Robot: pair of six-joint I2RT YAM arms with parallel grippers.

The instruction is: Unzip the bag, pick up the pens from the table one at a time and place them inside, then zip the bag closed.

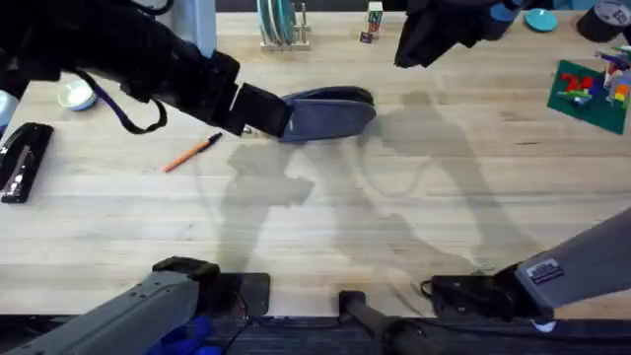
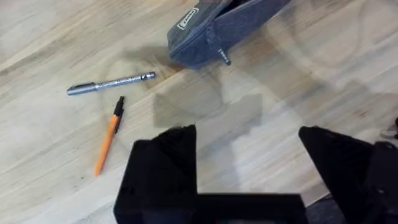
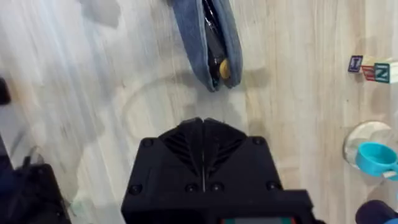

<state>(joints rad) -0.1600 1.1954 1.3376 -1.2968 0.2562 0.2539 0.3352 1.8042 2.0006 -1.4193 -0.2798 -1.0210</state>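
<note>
The blue-grey bag [image 1: 330, 113] lies at the table's [image 1: 394, 217] far middle. In the right wrist view the bag [image 3: 208, 37] gapes along its zip, showing a dark inside and a small yellowish spot at one end. The orange pen [image 1: 192, 153] lies left of the bag. In the left wrist view the orange pen [image 2: 109, 142] lies close to the silvery pen [image 2: 112, 83], both beside the bag's end [image 2: 211, 37]. My left gripper [image 2: 249, 134] hangs open above the table near them, seen from overhead [image 1: 264, 111] at the bag's left end. Behind and right of the bag, my right gripper [image 3: 202, 124] is shut and empty.
A black stapler [image 1: 25, 163] lies at the left edge, with a white bowl [image 1: 74, 96] behind it. A rack of plates [image 1: 281, 25] and small blocks [image 1: 372, 22] stand at the back. A green plate of bricks [image 1: 592, 89] sits far right, with a blue cup [image 3: 373, 158] nearby.
</note>
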